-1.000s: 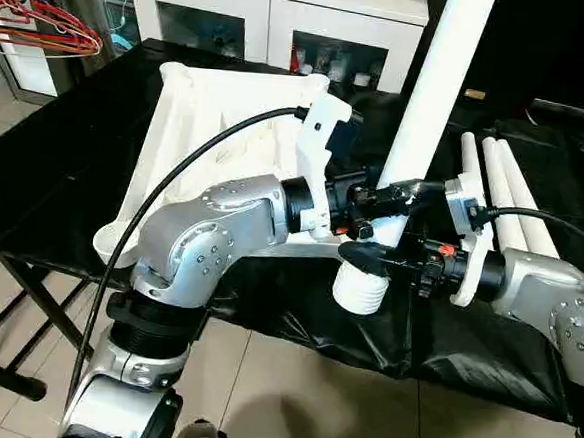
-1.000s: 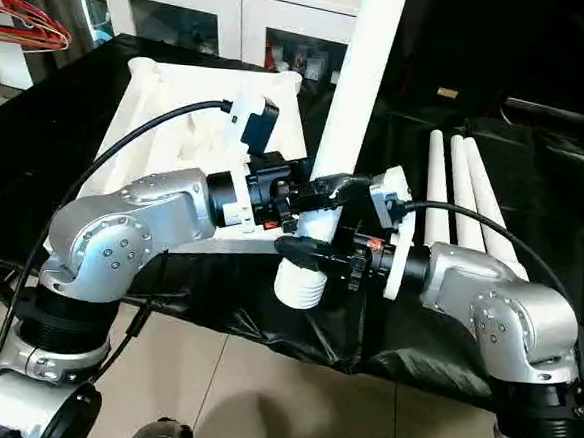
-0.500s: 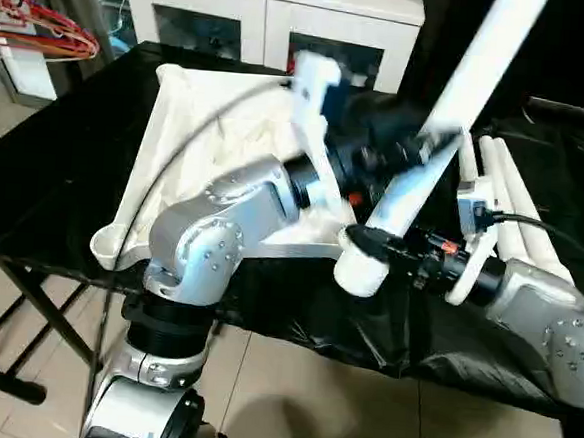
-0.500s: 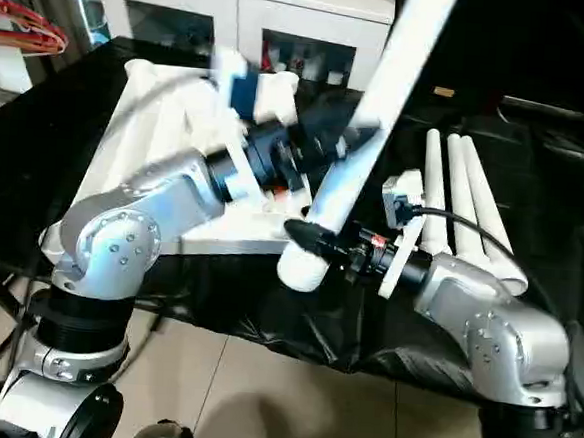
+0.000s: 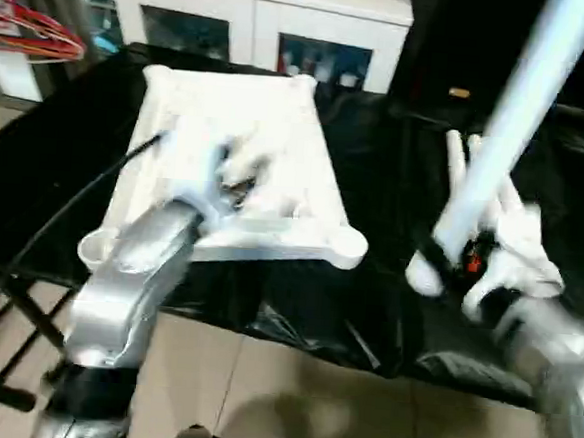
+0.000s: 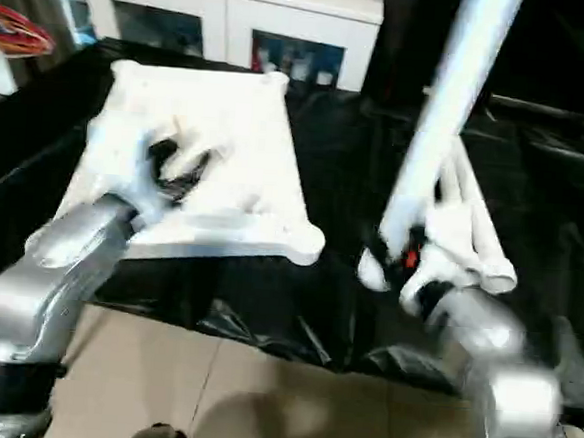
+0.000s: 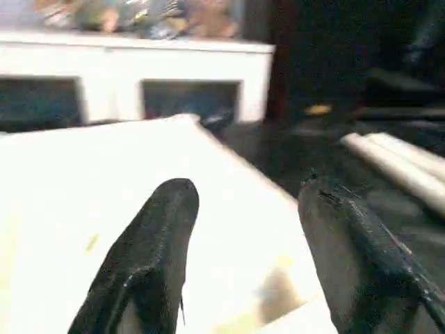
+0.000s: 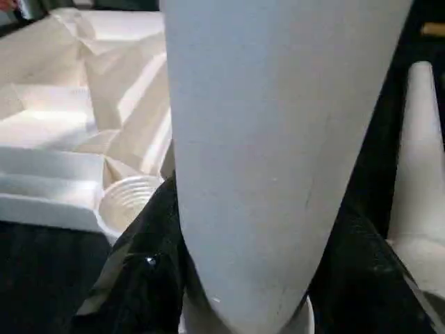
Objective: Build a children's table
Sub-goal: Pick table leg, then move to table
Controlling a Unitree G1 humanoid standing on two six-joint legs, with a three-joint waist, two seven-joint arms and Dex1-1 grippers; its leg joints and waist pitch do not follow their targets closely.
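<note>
Right tool (image 5: 459,266) clamps one leg (image 5: 509,124); left tool (image 7: 243,257) gapes over tabletop (image 5: 278,138); three legs (image 6: 472,232) lie beside.

I seem to be in a home: white glass-door cabinet (image 5: 255,26) beyond my tool, clothes hangers (image 5: 29,35), tiled floor (image 5: 289,399).

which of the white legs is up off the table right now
The leg held in the right gripper, standing nearly upright and tilted slightly. The other legs lie flat side by side on the black table behind it.
</note>
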